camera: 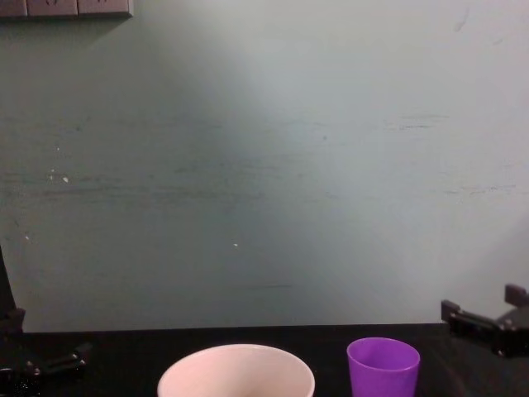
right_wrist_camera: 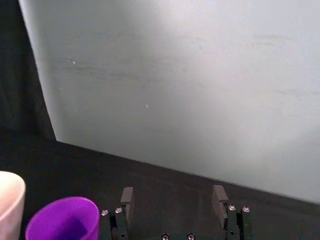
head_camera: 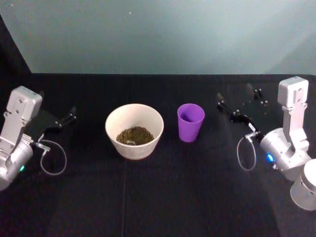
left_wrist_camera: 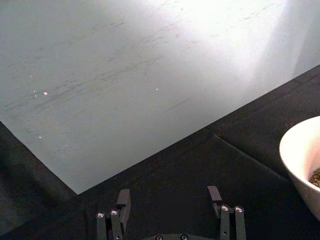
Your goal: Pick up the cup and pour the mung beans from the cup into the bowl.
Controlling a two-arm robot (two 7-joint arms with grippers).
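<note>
Black table (head_camera: 163, 197) under a pale wall (head_camera: 163, 34); both hands spread wide, empty.

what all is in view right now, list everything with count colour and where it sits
bowl: one, off-white, upright on the table left of centre, the robot's left of the cup and apart from it
mung beans: one small heap, brownish green, in the bottom of the bowl
cup: one, purple, upright on the table just right of the bowl
table: one, black cloth top, under everything
wall: one, pale grey-green, behind the table
left tool: one, black, open, low at the table's left side, holding nothing
right tool: one, black, open, at the table's right side, right of the cup, holding nothing
</note>
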